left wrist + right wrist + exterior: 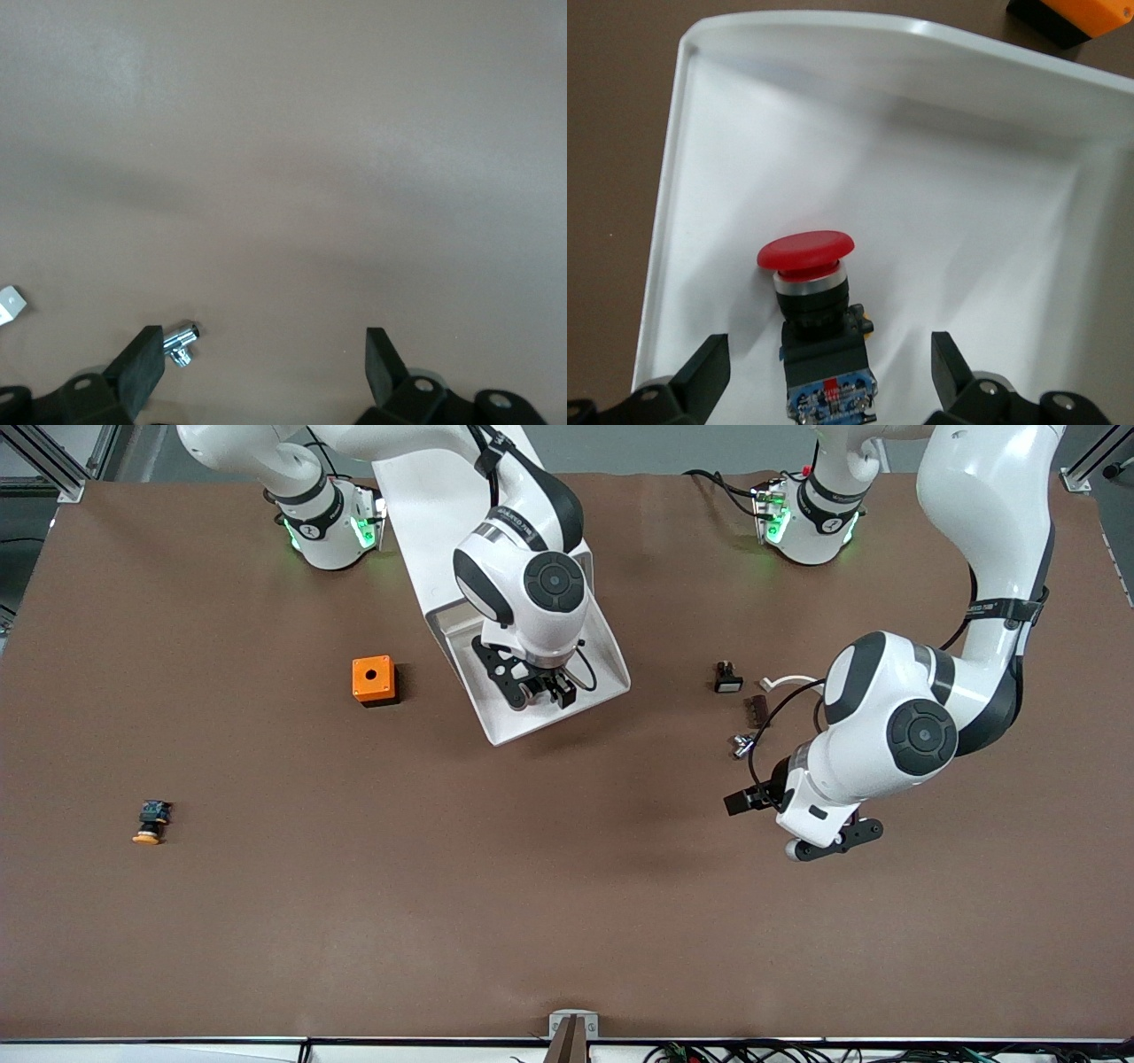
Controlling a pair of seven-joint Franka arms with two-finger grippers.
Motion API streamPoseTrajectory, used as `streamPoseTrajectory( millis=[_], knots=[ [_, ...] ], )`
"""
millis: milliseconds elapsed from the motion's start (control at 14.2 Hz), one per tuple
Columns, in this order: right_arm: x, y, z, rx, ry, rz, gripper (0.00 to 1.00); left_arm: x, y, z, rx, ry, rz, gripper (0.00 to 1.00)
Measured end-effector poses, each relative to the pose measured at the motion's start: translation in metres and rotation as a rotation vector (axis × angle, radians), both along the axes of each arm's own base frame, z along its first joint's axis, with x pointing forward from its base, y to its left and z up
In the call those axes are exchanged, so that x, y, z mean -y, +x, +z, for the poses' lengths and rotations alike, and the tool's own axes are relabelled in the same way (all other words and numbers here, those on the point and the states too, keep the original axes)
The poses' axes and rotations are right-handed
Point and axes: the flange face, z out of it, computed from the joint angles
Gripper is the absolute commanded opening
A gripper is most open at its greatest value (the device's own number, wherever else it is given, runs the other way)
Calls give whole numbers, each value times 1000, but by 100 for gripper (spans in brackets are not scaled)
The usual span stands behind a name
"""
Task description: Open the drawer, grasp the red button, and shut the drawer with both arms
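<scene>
right wrist view: right gripper [824, 381] spread wide over the drawer [726, 133], button [811, 292] lying between its fingers, unheld. left gripper [266, 372] hangs open over bare table [283, 133], a metal part [183, 341] at its 9 o'clock.

My right gripper [542, 691] points down mid-table, fingers [700, 376] spread wide. My left gripper [802, 824] hangs high toward left arm's end, fingers [137, 367] wide apart, nothing held.

The table [266, 921] is plain brown. The open drawer [992, 221] is white inside. The button [811, 292] has a red cap, silver collar and black-and-blue body. An orange box [373, 678] sits on a black base. Both arms are white with black joints.
</scene>
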Motion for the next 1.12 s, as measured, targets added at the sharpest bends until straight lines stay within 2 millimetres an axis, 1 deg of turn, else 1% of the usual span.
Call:
streamPoseTrajectory(
  millis=[211, 281, 352, 422, 562, 703, 914, 984, 1125],
  knots=[
    [0, 0, 0, 0, 0, 0, 24, 6, -2, 0, -9, 4, 56, 100],
    [0, 0, 0, 1, 0, 0, 15, 6, -2, 0, -10, 5, 64, 100],
    [0, 0, 1, 1, 1, 0, 9, 6, -2, 0, -11, 5, 71, 100],
    [0, 0, 1, 2, 1, 1, 6, 6, -2, 0, -13, 6, 84, 100],
    [0, 1, 1, 3, 2, 1, 6, 8, -3, 0, -20, 8, 127, 100],
    [-1, 3, 5, 10, 8, -2, 6, 15, -4, 3, -22, 8, 159, 100],
    [0, 13, 20, 29, 25, -8, 6, 41, -13, 7, -18, 23, 194, 100],
    [4, 19, 26, 26, 22, -7, 6, 52, -18, 7, -17, 31, 204, 100],
    [20, 36, 45, 11, 16, 6, 6, 74, -28, 7, -22, 36, 222, 100]
  ],
)
